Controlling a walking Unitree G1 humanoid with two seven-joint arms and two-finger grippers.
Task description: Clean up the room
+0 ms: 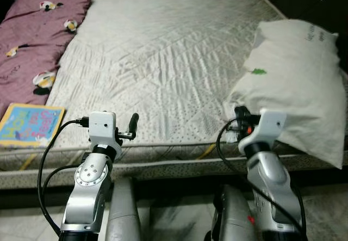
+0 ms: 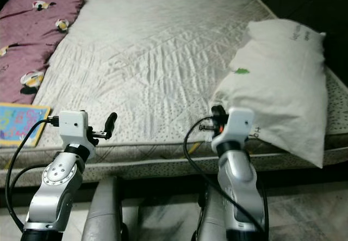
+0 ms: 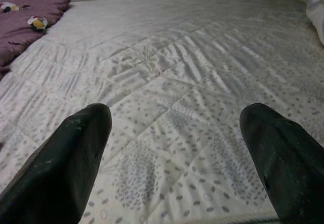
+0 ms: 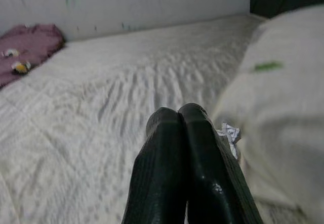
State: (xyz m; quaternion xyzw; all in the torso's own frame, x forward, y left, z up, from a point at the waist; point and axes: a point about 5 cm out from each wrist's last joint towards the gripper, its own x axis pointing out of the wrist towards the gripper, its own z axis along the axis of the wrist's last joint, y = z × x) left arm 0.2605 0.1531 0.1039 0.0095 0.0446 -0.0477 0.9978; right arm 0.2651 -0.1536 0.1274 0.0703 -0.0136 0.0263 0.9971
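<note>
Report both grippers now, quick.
Left gripper: open, empty, over the white quilted mattress.
Right gripper: closed, holding a crumpled white wrapper, beside the white pillow.

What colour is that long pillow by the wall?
The long pillow is dusty purple with little cartoon pictures on it, seen best in the left eye view.

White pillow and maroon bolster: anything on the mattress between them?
Nothing: bare quilted mattress runs from the white pillow to the maroon bolster, in both eye views.

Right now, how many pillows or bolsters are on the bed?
2. A white pillow lies on the mattress's right side, overhanging the near edge beside the right gripper. A maroon bolster lies along its left edge. Nothing suggests more.
</note>
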